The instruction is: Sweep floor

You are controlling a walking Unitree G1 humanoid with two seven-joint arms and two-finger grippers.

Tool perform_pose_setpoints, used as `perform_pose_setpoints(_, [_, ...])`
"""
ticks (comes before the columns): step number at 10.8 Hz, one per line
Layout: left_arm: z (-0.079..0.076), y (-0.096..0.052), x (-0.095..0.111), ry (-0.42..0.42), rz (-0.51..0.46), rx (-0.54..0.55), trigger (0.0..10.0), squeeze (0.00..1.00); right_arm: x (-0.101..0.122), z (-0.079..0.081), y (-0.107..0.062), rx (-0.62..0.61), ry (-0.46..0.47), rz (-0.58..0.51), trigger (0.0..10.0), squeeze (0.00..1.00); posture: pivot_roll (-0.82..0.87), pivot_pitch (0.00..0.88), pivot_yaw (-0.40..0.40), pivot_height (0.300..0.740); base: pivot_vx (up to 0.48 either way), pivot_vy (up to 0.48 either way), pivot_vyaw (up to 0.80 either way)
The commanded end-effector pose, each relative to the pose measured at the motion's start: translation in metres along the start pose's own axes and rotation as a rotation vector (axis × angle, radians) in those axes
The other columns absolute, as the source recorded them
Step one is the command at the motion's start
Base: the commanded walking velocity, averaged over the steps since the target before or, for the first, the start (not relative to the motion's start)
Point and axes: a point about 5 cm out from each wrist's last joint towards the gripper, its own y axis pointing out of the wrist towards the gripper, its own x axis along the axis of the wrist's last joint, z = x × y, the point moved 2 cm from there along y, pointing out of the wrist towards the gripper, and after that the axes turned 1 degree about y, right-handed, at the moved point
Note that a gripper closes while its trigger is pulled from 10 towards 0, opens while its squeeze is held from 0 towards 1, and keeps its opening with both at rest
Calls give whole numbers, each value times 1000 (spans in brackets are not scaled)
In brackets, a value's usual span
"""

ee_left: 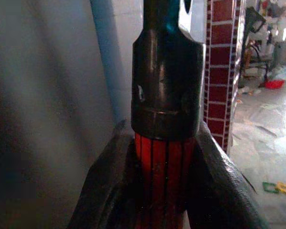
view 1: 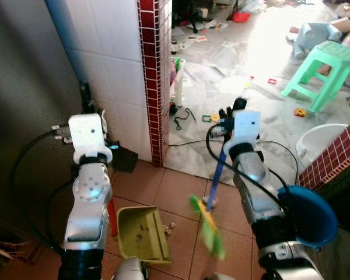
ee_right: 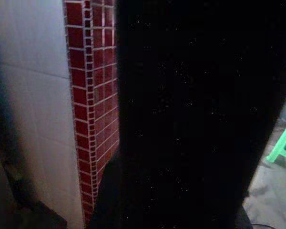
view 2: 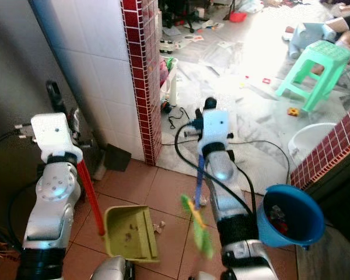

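broom [view 1: 210,228] below right jaws [view 1: 228,114]

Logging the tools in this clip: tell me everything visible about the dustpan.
The dustpan is olive-green plastic with raised side walls and a long red handle. It sits on the terracotta floor tiles, mouth toward the broom. A few dark specks lie inside it. The left gripper is shut on the ribbed red handle below a black cap.

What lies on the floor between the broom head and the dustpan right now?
Only a small scrap of debris sits on the tiles between the green broom head and the open mouth of the dustpan. Nothing else visible blocks the sweep. The right tool holds the broom, the left tool the dustpan's red handle.
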Motion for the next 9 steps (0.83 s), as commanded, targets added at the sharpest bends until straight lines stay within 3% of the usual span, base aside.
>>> perform_pose_setpoints(1, [3, 0, -1, -7, 9, 0, 10000, 0, 19, -3, 7, 0, -13, -60, 10000, 0, -36, 22, -18, 740, 0, 0, 0])
perform_pose_setpoints(4, [5, 1, -9, -18, 37, 14, 10000, 0, 31, -2, 9, 47, 9, -92, 10000, 0, -48, 25, -21, 740, 0, 0, 0])
perform_pose_setpoints(6, [3, -2, -15, -25, 60, 8, 10000, 0, 54, 4, 14, 78, 38, -168, 10000, 0, -51, 26, -20, 740, 0, 0, 0])
perform_pose_setpoints(7, [4, -2, -17, -28, 64, 5, 10000, 0, 68, 7, 15, 118, -28, -232, 10000, 0, -56, 28, -20, 740, 0, 0, 0])
perform_pose_setpoints(9, [5, -2, -18, -38, 70, 6, 10000, 0, 69, 5, 11, 121, -88, -246, 10000, 0, -56, 28, -20, 740, 0, 0, 0])
